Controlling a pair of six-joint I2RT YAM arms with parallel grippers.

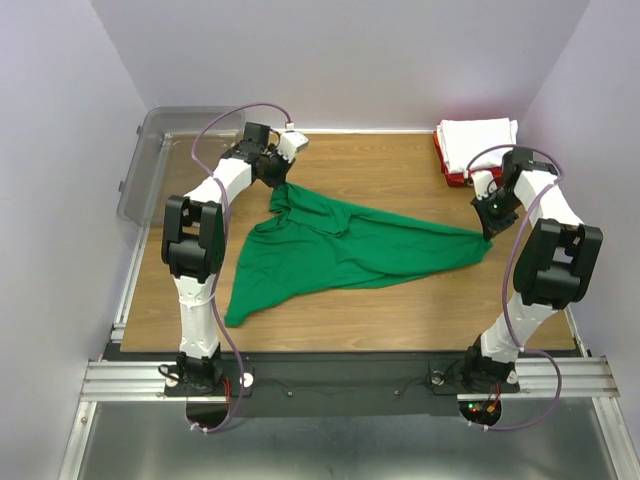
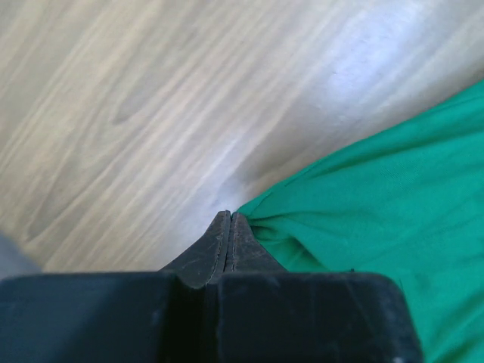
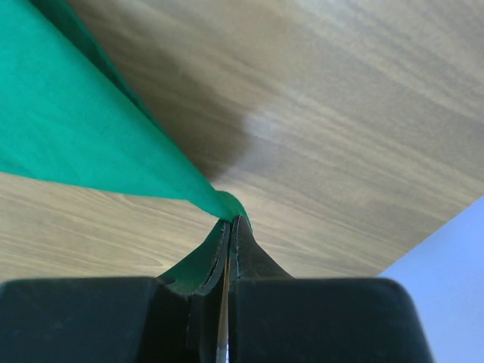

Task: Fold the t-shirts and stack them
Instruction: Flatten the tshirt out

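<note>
The green t-shirt (image 1: 340, 250) hangs stretched between both grippers over the wooden table (image 1: 400, 170), its lower part trailing to the front left. My left gripper (image 1: 275, 180) is shut on its far-left end; in the left wrist view the closed tips (image 2: 230, 215) pinch green cloth (image 2: 378, 204). My right gripper (image 1: 487, 232) is shut on the shirt's right tip; in the right wrist view the cloth (image 3: 83, 128) runs into the closed tips (image 3: 230, 221). A folded white t-shirt (image 1: 478, 138) lies on a folded red t-shirt (image 1: 447, 170) at the far right corner.
A clear grey plastic bin (image 1: 160, 160) stands on the table's far left corner. Purple-white walls close in the sides and back. A metal rail (image 1: 350, 380) runs along the near edge by the arm bases.
</note>
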